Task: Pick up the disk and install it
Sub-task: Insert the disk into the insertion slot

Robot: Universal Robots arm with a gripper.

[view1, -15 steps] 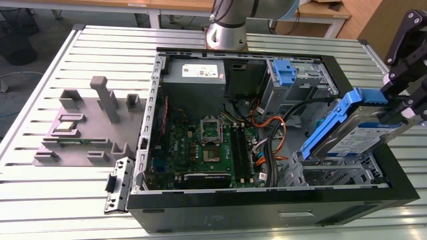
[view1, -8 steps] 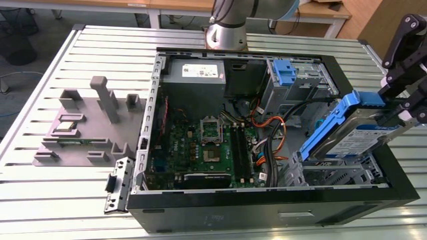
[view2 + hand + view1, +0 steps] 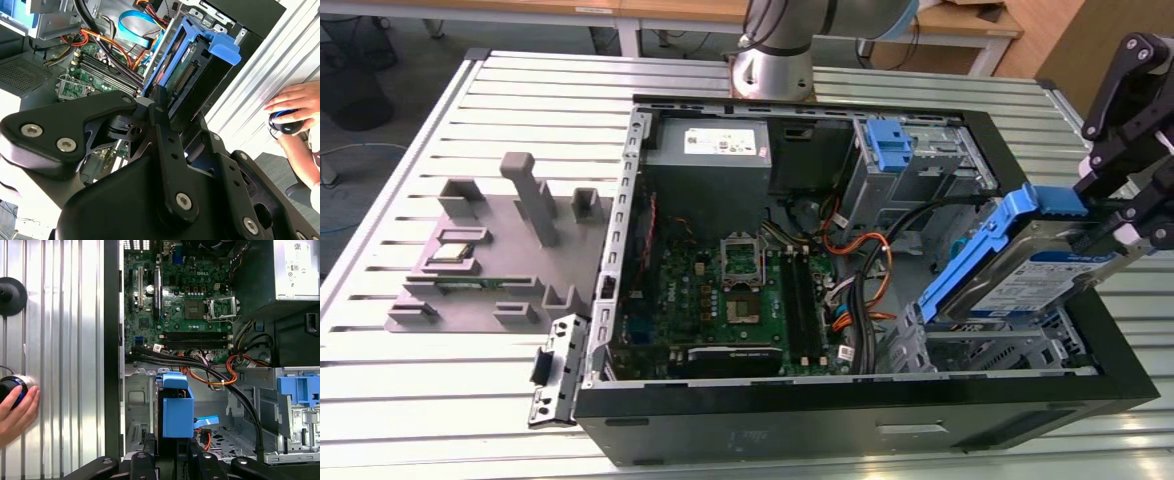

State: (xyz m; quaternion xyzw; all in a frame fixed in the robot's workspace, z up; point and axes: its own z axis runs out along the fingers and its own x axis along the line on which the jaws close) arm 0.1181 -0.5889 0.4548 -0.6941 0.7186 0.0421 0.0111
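Observation:
The disk (image 3: pixel 1031 272), silver with a blue-and-white label and blue side rails, hangs tilted over the drive bay at the exterior view's right end of the open computer case (image 3: pixel 854 420). My gripper (image 3: pixel 1110 243) is shut on its outer end, above the case's right wall. In the second wrist view the disk (image 3: pixel 192 70) points down toward the case interior, with the black fingers (image 3: pixel 159 107) clamped on its near end. In the first wrist view the disk (image 3: pixel 177 410) stands edge-on over the empty metal bay (image 3: pixel 137 405), with the gripper (image 3: pixel 170 445) closed on it.
Inside the case lie the motherboard (image 3: pixel 734 290), a grey power-supply box (image 3: pixel 710 150), orange and black cables (image 3: pixel 874 250) and a blue caddy (image 3: pixel 887 145). A grey parts fixture (image 3: pixel 494 260) sits on the table at the left. A person's hand (image 3: pixel 15 412) rests on a black knob beside the case.

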